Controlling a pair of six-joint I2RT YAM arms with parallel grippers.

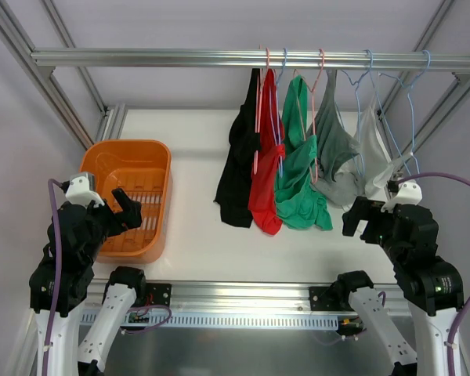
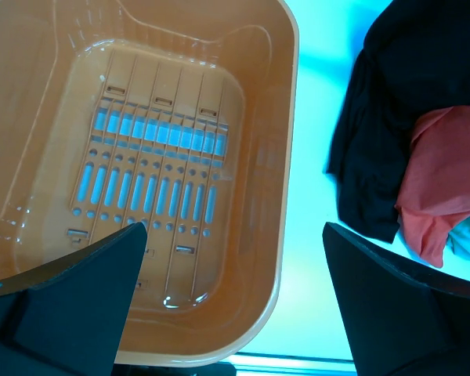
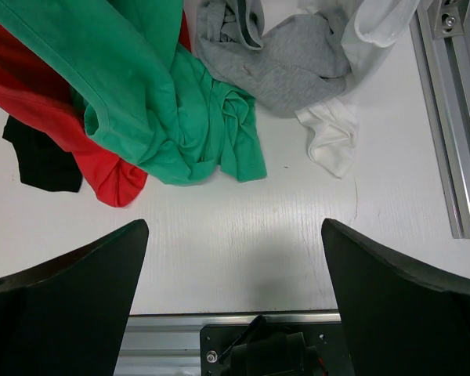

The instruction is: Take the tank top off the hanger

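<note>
1. At 9 o'clock on the white counter (image 1: 196, 235) sits an orange basket (image 1: 153, 157); the left fingers (image 1: 127, 210) hover above its 6 o'clock half, spread wide apart and holding nothing; from the left wrist its slotted floor fills much of the view's left half, with dark cloth at 2 o'clock.
2. Across 12 o'clock runs a metal rail (image 1: 141, 57); five tank tops hang from it on wire hangers, bunched between 12 and 2 o'clock, their lower ends resting on the counter; all of them are on their hangers, and I cannot tell which one the task means.
3. Leftmost hangs the black tank top (image 1: 239, 168); touching its 3 o'clock side is the red tank top (image 1: 265, 184), with a pink hanger (image 1: 257, 125) showing at its shoulder.
4. Next comes the green tank top (image 1: 298, 184); its hem lies heaped on the counter and overlaps the red one.
5. Beside it hangs the grey tank top (image 1: 337, 157); then the white tank top (image 1: 374, 153), near a blue hanger (image 1: 413, 110).
6. At 4 o'clock of the clothes, just beneath the white hem, are the right fingers (image 1: 360, 219); they stand wide apart, gripping nothing; from the right wrist, bare counter lies between them, the green hem at 11 o'clock and the white hem at 1 o'clock.
</note>
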